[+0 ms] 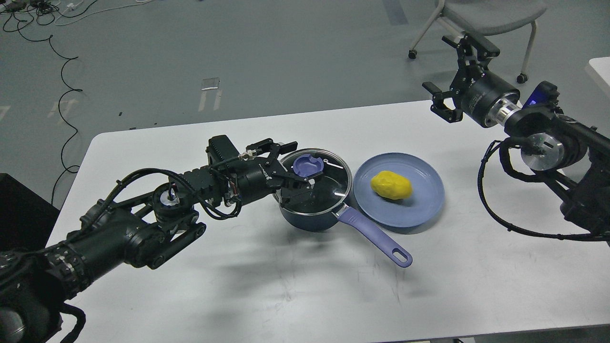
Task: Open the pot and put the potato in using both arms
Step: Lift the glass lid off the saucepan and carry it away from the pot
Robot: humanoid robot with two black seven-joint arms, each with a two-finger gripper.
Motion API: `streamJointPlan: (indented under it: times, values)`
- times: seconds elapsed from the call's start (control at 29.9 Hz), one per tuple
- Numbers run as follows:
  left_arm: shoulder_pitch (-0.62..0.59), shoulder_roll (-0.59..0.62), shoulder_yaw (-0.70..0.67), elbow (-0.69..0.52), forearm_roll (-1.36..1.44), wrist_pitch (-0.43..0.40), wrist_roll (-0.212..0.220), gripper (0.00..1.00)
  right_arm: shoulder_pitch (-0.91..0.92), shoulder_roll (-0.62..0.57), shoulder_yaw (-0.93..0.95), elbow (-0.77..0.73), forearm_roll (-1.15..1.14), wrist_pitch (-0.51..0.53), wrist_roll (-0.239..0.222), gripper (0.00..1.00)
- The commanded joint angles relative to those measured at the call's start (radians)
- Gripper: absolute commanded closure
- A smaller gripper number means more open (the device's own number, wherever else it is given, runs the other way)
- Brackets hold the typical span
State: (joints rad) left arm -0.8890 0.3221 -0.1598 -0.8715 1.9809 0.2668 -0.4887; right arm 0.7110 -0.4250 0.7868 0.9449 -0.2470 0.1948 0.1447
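The left hand (305,174) has its fingers spread around the lid knob (309,165); it should pinch squarely, then lift straight. The right hand (452,78) is spread, waiting well apart from the potato (391,185).

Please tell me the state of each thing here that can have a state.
pot: upright, closed by lid
glass lid: on the pot
potato: lying on the blue plate
left gripper: open around the lid knob
right gripper: open, empty, raised
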Motion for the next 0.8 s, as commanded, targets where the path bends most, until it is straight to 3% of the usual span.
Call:
streamJointPlan:
  times: [0.0,0.17,0.33,0.77]
  values:
    - [0.001,0.002,0.006,0.000,0.000,0.000,0.000,0.04,-0.002,0.000,0.000,0.000,0.000,0.000,0.003,0.00]
    - [0.004,0.002,0.006,0.000,0.000,0.000,0.000,0.12,-0.004,-0.001,-0.003,-0.003,-0.002,0.000,0.003,0.00]
    - [0.002,0.002,0.006,0.000,0.000,0.000,0.000,0.36,-0.007,-0.003,-0.003,-0.003,-0.002,0.000,0.003,0.00]
    - [-0.001,0.003,0.006,-0.001,-0.002,0.000,0.000,0.37,-0.007,-0.001,-0.006,-0.009,-0.002,0.000,0.003,0.00]
